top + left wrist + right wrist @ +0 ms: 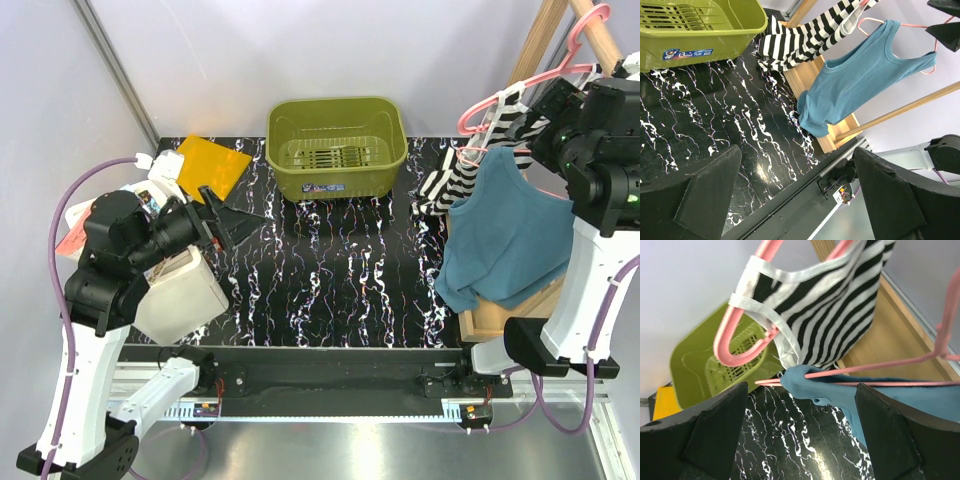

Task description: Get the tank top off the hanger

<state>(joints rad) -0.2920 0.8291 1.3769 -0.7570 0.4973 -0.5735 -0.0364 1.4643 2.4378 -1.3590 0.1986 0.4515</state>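
Note:
A blue tank top point(510, 230) point(860, 75) hangs on a pink hanger point(890, 362) from a wooden rack point(540, 35) at the table's right edge. Behind it, a black-and-white striped tank top point(455, 175) point(835, 315) hangs on a second pink hanger point(735, 350). My right gripper point(548, 105) point(800, 390) is raised beside the rack and stands open. The blue top's shoulder on the hanger end point(800, 377) lies just beyond its fingertips, untouched. Far off at the left, my left gripper point(222, 212) point(797, 155) is open and empty, pointing across the table toward the rack.
A green plastic basket point(337, 145) point(695, 30) stands at the back middle of the black marbled table point(330, 280). An orange sheet point(210, 165) and small white items point(160, 170) lie at the back left. A white box point(185, 290) sits by the left arm. The rack's wooden base point(500, 320) rests at the front right.

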